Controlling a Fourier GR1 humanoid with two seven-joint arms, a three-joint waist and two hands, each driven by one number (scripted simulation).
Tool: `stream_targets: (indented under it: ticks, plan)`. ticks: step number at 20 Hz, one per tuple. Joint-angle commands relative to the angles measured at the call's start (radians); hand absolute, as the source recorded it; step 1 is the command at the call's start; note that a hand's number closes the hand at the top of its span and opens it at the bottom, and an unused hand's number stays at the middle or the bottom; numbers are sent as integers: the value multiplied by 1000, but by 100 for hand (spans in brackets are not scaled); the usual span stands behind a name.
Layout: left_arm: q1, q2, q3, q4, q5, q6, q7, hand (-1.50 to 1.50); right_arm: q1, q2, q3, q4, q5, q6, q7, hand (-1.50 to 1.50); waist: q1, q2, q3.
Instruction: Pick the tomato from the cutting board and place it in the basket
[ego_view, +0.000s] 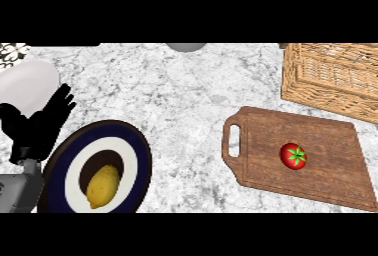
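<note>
**Red tomato waits on the board, untouched**

Wood carries the task here: in the head view the tomato (294, 156) sits alone near the middle of the cutting board (310, 170), green stalk upward, with bare board all round it, so a hand could likely close on it from above. The wicker basket (332, 80) stands just beyond the board's far edge, so the carry should be brief. The left hand (40, 125) rests at the view's left edge, fingers straight and holding nothing. The right hand does not show. A lemon (103, 186) lies on a dark-rimmed plate (140, 150) beside that hand, well apart from the board. Everything stands on a grey-white marbled counter (170, 95)
</note>
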Motion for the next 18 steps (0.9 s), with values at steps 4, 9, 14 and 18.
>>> stream_targets:
  ticks: [4,9,14,18]
  plan:
    - [-12,-29,4,15,-32,-12,-8,0,-51,174,122,187,254,-115,-249,-150,6,2,0]
    - [-22,-40,39,53,-59,-27,-35,0,-125,242,210,261,335,-181,-247,-150,3,1,-1]
    - [-18,-1,86,-2,-16,-80,37,0,-98,219,239,308,379,-137,-227,-150,2,0,-1]
    - [19,-41,79,9,-44,-89,-19,0,-154,187,235,455,431,-137,-294,-150,4,0,-1]
